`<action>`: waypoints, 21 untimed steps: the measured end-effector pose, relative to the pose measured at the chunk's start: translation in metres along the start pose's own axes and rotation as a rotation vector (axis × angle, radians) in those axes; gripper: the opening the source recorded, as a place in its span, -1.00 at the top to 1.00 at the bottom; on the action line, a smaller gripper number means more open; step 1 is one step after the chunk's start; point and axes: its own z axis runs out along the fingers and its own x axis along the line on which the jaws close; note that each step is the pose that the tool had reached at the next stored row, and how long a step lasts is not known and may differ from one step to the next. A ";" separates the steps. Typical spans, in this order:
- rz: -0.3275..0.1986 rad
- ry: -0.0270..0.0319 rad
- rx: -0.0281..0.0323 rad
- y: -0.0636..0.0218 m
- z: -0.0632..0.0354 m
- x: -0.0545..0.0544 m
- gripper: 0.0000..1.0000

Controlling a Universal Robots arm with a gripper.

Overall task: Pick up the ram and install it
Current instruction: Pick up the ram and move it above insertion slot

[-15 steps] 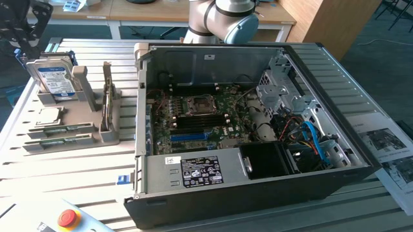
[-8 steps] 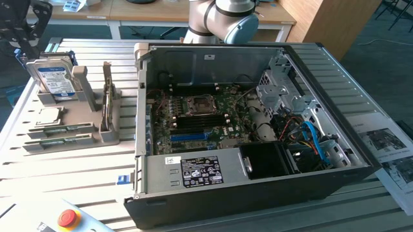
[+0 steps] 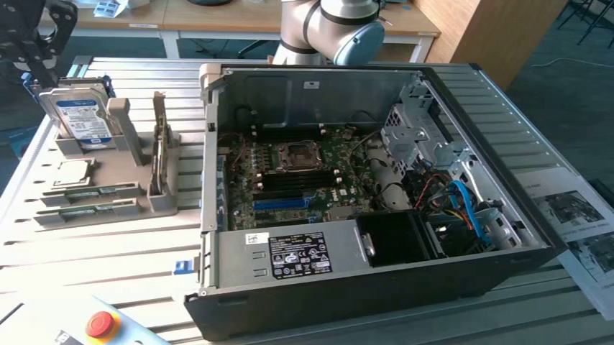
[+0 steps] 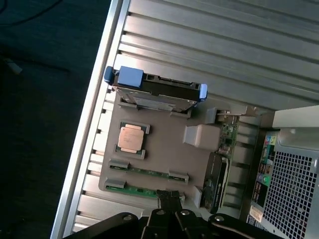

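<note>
Gripper (image 4: 168,196): jaws pinched shut, empty; I see it hovering above the holder.
Ram (image 4: 142,190): below the gripper, standing on its long edge at the holder (image 4: 164,154) edge opposite the hard drive (image 4: 154,89), long axis along that edge.
Second stick (image 4: 149,172): just beyond, parallel.

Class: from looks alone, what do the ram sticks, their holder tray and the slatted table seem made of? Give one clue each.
Ram sticks: likely fibreglass circuit board, thin and matt green. Holder tray: probably plastic, uniform matt grey, moulded shapes. Table: seemingly aluminium, satin silver ribbed slats with a light sheen.
</note>
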 end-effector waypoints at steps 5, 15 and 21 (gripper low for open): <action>-0.046 0.0021 -0.0010 0.0000 0.0001 0.000 0.79; -0.136 0.0092 -0.0033 0.0000 0.0000 0.000 0.79; -0.201 0.0131 -0.0048 0.0000 0.0000 0.000 0.79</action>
